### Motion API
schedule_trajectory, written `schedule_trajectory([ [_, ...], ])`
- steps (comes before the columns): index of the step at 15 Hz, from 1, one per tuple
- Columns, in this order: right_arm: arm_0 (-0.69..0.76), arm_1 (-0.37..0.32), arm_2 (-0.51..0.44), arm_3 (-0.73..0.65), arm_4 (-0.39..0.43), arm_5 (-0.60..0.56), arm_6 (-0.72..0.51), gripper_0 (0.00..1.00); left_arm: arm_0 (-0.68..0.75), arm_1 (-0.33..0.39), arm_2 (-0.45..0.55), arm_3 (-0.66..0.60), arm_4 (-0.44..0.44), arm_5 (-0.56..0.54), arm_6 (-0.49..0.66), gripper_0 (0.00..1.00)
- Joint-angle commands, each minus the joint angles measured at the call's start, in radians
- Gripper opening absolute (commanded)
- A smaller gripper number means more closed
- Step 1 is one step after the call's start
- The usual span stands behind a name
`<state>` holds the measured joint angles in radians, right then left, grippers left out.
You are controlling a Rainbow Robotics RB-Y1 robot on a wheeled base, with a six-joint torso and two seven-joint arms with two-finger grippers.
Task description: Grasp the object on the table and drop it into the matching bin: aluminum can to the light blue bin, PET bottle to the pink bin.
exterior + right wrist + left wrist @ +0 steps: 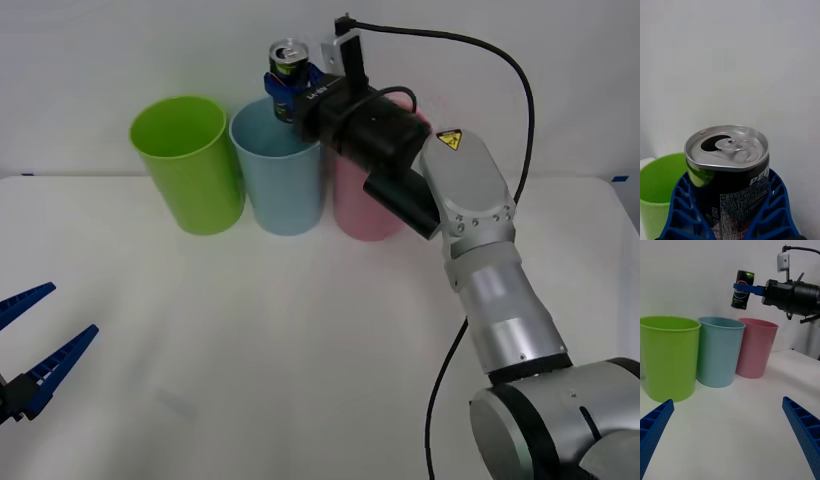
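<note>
Two blue fingers of the right hand (287,93) clamp the aluminum can (288,62), held upright above the light blue bin (277,170), presumably for a clean drop. Lime green bin (188,163) and pink bin (362,210) flank it closely. Left hand (32,345) idles open over the tabletop (300,340).

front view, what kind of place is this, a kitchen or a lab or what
Most likely a robot test bench for waste sorting, not a kitchen. A plain white table against a bare wall holds a row of bins, green, light blue, pink; the right claw holds a can above the blue one.
</note>
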<state>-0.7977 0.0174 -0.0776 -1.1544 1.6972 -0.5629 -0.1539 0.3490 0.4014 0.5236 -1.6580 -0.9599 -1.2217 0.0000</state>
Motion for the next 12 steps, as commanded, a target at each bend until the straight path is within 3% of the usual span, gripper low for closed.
schedule_trajectory([
  [1,-0.008,0.0,-0.008,0.016,0.018,0.024,0.002,0.0,0.0,0.0,0.0,0.0,0.0,0.0,0.0,1.0],
  [12,-0.011,0.0,0.01,0.059,0.025,0.032,0.025,0.0,0.0,0.0,0.0,0.0,0.0,0.0,0.0,1.0],
])
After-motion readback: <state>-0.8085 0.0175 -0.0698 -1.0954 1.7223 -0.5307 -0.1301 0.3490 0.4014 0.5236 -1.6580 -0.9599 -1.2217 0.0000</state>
